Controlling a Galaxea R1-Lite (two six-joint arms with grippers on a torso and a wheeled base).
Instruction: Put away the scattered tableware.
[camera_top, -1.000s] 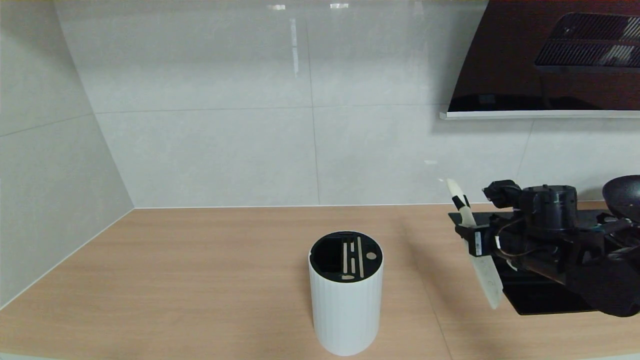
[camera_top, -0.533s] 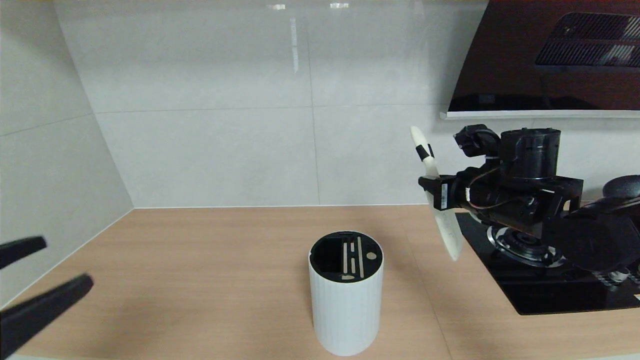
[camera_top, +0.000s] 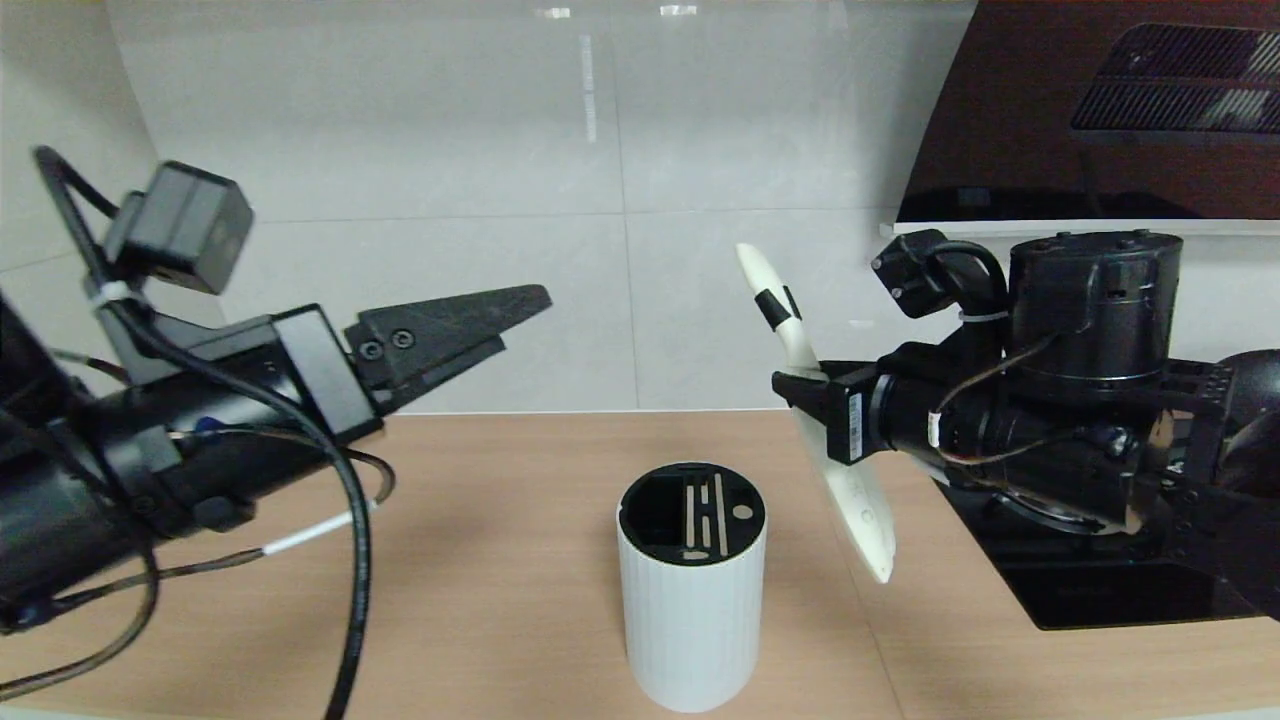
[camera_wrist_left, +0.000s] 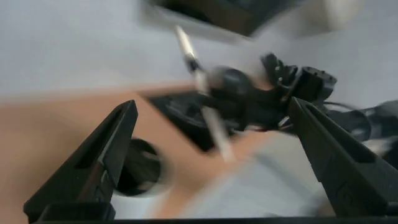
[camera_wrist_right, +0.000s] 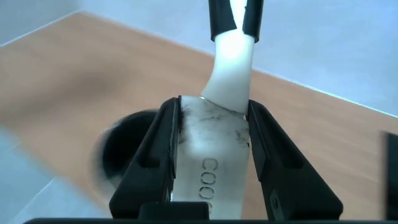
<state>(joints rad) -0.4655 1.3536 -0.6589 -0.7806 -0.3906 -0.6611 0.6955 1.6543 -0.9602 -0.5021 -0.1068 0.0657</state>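
A white ribbed utensil holder (camera_top: 690, 600) with a black slotted top stands on the wooden counter (camera_top: 480, 560). My right gripper (camera_top: 815, 420) is shut on a white knife (camera_top: 855, 505), gripping it where blade meets handle. The blade points down and hangs just right of the holder, its tip below rim level; the handle with a black band (camera_top: 775, 300) points up. In the right wrist view the knife (camera_wrist_right: 214, 165) sits between the fingers (camera_wrist_right: 161, 155), with the holder (camera_wrist_right: 121, 155) blurred below. My left gripper (camera_top: 520, 320) hovers open, high and left of the holder, holding nothing (camera_wrist_left: 211, 106).
A black cooktop (camera_top: 1090, 595) lies on the counter at the right, under my right arm. A dark range hood (camera_top: 1100, 110) hangs on the tiled wall above it. The wall corner closes in the counter at the left and back.
My right arm carried the knife up and left, from over the cooktop to beside the holder. My left arm rose from the lower left edge to high on the left.
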